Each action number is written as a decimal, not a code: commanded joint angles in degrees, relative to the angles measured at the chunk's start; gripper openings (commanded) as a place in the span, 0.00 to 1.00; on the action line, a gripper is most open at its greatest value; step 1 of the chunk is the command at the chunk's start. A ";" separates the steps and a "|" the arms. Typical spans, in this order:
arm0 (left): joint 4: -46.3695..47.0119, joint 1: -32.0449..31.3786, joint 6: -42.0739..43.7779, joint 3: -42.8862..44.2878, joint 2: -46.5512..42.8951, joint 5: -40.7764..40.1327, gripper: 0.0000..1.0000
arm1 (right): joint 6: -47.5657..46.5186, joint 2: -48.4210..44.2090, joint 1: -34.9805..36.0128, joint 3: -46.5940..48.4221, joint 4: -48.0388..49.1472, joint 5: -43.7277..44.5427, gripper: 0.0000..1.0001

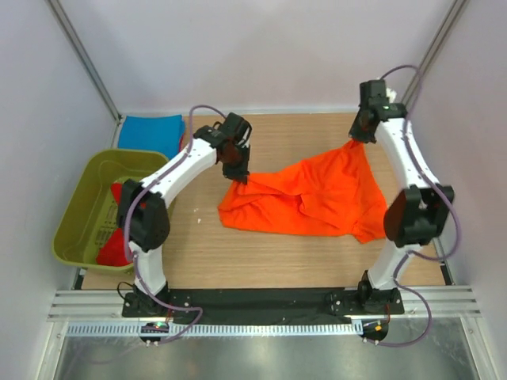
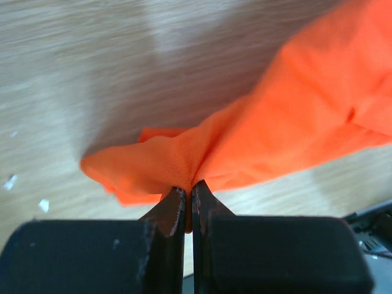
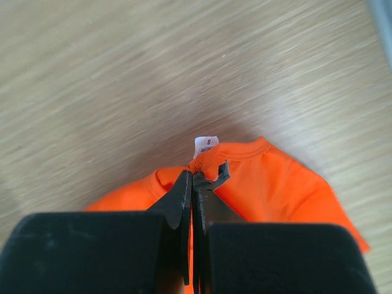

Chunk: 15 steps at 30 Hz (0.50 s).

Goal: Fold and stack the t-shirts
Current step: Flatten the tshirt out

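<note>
A bright orange t-shirt [image 1: 317, 198] hangs bunched over the middle of the wooden table, held up at two points. My left gripper [image 1: 240, 172] is shut on its left edge; the cloth [image 2: 245, 135] is pinched between the fingertips in the left wrist view. My right gripper [image 1: 358, 136] is shut on the neck area near the white label [image 3: 206, 144], with orange cloth [image 3: 275, 196] hanging below it. A folded blue t-shirt [image 1: 150, 132] lies at the far left corner. Red t-shirts [image 1: 117, 245] lie in the tub.
An olive-green plastic tub [image 1: 79, 202] stands at the table's left edge, below the blue shirt. Small white flecks [image 2: 24, 193] lie on the wood. Grey walls close in on the left, far and right sides. A black strip [image 1: 261, 299] runs along the near edge.
</note>
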 commanded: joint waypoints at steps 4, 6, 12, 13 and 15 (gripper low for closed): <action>0.90 3.90 1.03 11.56 14.76 4.28 0.04 | -2.19 17.60 -1.84 7.79 5.25 -6.76 0.13; 0.02 5.22 0.94 15.25 17.67 2.96 0.18 | -2.36 20.07 -2.10 10.71 3.32 -6.58 0.35; -2.80 5.40 3.57 15.45 12.95 -5.98 0.50 | 4.57 15.35 -2.19 12.32 -7.31 -5.00 0.56; -2.63 5.31 3.84 12.66 9.62 -6.88 0.52 | 6.84 11.59 -2.19 7.52 -7.58 -5.78 0.56; -1.49 4.61 4.54 9.22 5.65 -7.94 0.54 | 9.31 7.18 -2.28 0.74 -6.10 -7.54 0.56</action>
